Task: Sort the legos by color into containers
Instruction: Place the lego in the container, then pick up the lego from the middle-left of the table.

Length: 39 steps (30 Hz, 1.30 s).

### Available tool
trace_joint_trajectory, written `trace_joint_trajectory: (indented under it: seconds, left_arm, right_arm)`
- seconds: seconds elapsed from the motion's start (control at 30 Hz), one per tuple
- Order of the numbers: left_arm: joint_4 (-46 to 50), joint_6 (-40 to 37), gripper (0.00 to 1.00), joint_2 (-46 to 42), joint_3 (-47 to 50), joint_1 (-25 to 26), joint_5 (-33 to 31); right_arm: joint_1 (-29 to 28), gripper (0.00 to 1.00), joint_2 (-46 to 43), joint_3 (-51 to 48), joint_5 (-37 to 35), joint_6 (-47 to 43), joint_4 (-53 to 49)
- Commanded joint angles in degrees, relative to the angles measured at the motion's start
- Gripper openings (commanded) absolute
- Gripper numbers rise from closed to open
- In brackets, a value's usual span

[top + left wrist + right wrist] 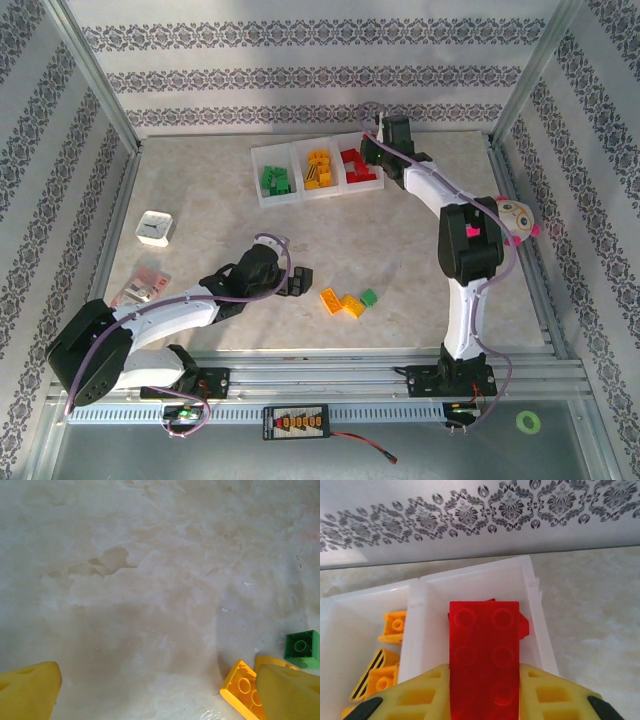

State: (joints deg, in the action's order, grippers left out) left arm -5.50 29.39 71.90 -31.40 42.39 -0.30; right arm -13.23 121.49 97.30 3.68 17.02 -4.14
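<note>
Drop-off step: right tool [485,692] grips a red brick [485,640] over the red bin [470,582] at the far edge of the table [200,190], so release looks next; left tool [155,692], spread wide, hovers by loose yellow bricks [242,687].

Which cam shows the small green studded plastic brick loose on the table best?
Left wrist: the green brick sits close and sharp, its hollow underside clear, next to a yellow brick. Top external shows it as a tiny speck beside the yellow bricks.
</note>
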Motion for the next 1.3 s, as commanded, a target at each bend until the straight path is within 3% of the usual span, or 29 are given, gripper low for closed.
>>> trace_joint_trajectory:
  seconds: [0.0,0.33,0.4,0.57,0.7,0.83,1.03,1.27]
  left_arm:
    - [-1.28,-2.26,0.99,0.51,-1.53,0.68,-1.20]
    - [-2.45,-5.65,0.99,0.55,-1.76,0.94,0.68]
    - [-3.45,-7.95,0.99,0.29,-1.28,0.89,2.11]
    - [-5.76,-12.92,0.99,0.13,-0.74,1.21,5.19]
    - [-8.02,-18.17,0.99,1.14,-0.54,1.72,8.25]
    - [-13.30,-25.56,0.90,2.23,1.30,2.12,12.69]
    - [-6.75,-38.49,0.96,6.08,-2.65,5.27,14.95]
    - [0.94,-43.80,0.96,12.85,-9.03,8.94,13.65]
  right_arm:
    - [-0.34,0.27,5.27,8.14,4.27,4.06,-4.51]
    - [-0.51,0.31,14.99,17.95,3.37,6.06,-5.91]
    - [-0.51,0.38,14.67,18.04,3.14,5.20,-5.87]
    - [-0.72,0.66,9.87,14.62,3.63,2.31,-4.98]
    - [-1.50,0.76,1.43,4.14,4.18,-0.25,-1.82]
    - [-2.77,0.78,-9.37,-10.25,4.20,-1.73,2.84]
    - [-4.05,0.79,-23.83,-29.11,3.93,-1.39,7.19]
    - [-4.09,0.80,-35.63,-43.31,1.99,-0.54,7.95]
